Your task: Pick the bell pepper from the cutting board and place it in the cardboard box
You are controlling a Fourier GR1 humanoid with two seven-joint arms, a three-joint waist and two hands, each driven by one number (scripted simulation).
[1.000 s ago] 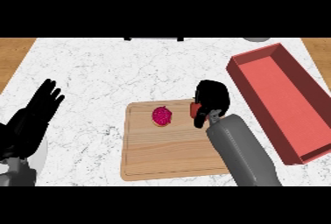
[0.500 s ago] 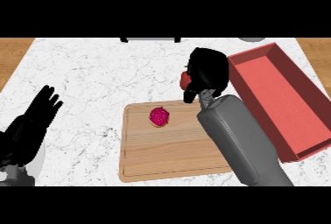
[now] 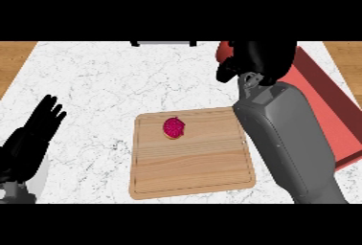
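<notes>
My right hand (image 3: 259, 58) is raised over the counter beyond the wooden cutting board (image 3: 192, 163), with its fingers curled round the red bell pepper (image 3: 224, 51). Only a strip of the pepper shows at the hand's left side. The hand hangs at the far-left corner of the red open box (image 3: 338, 125), which lies along the right side and is partly hidden by my forearm. My left hand (image 3: 34, 139) rests open at the left edge, fingers up.
A magenta fruit piece (image 3: 174, 128) lies on the far part of the cutting board. A dark object (image 3: 164, 43) sits at the counter's far edge. Wooden floor (image 3: 14, 57) shows beyond the marble counter's left and right ends.
My right hand has lifted off the cutting board with the bell pepper and moved away and to the right, toward the box. The left hand has sunk slightly.
</notes>
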